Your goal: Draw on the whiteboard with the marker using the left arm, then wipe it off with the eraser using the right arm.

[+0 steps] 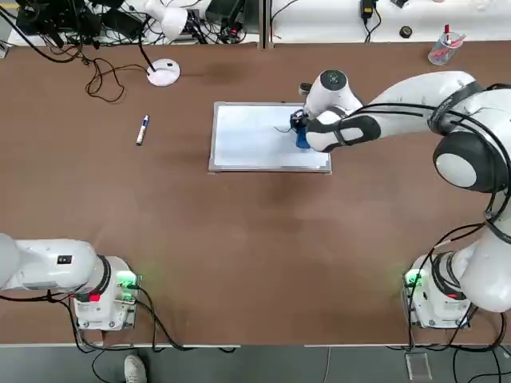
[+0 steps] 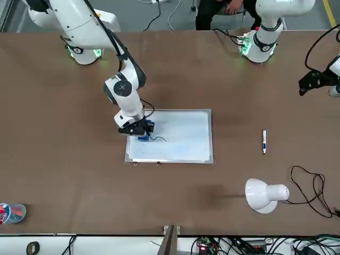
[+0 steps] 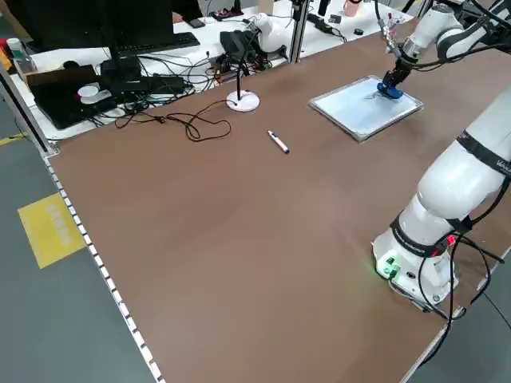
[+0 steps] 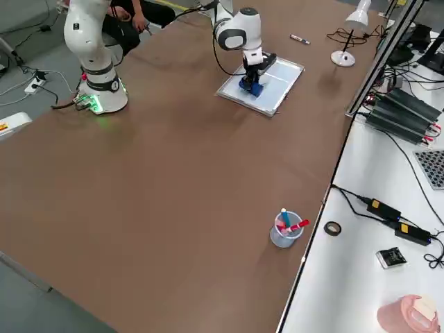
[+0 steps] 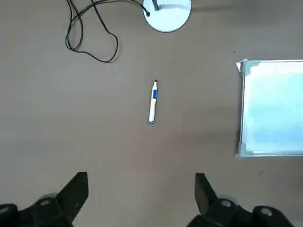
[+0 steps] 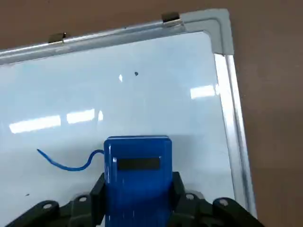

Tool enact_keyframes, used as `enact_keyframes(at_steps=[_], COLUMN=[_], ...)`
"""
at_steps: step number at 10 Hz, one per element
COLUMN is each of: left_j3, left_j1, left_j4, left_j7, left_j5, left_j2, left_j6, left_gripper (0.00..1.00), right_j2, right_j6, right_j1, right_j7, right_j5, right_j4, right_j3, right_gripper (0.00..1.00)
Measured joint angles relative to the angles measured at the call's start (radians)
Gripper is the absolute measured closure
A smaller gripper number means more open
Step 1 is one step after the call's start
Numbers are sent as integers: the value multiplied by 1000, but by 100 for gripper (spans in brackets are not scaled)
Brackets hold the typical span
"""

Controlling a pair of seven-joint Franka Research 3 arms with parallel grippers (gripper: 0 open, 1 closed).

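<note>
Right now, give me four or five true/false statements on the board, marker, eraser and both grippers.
1. The right gripper grips the eraser. True.
2. The board has been wiped fully clean. False: a blue line shows beside the eraser.
3. The marker stands upright on the board. False: it lies on the table, apart from the board.
4. The left gripper is open and holds nothing. True.
5. The eraser is at the board's centre. False: it is toward the board's right side, seen from above.
</note>
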Motion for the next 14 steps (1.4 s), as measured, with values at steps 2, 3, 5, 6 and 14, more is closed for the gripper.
enact_keyframes(at_steps=[2, 3, 5, 6, 14], left_j3=[0, 0, 0, 0, 0], left_j1=[0, 0, 0, 0, 0], left_j4=[0, 0, 0, 0, -1], left_j7=[0, 0, 1, 2, 3], left_j5=[0, 0, 0, 0, 0], left_j2=[1, 2, 3, 4, 10], left_j6=[8, 10, 10, 10, 10], left_gripper=[1, 1, 0, 0, 0], right_j2=[16, 24, 30, 37, 134], right_j6=[0, 4, -4, -4, -5], right_j1=[34, 54, 92, 102, 162], right_j7=[1, 1, 21, 40, 151], right_j5=[-1, -1, -1, -2, -6], right_j4=[1, 4, 13, 24, 174], right_j3=[-24, -42, -75, -84, -96], right_gripper=[44, 44, 44, 44, 44])
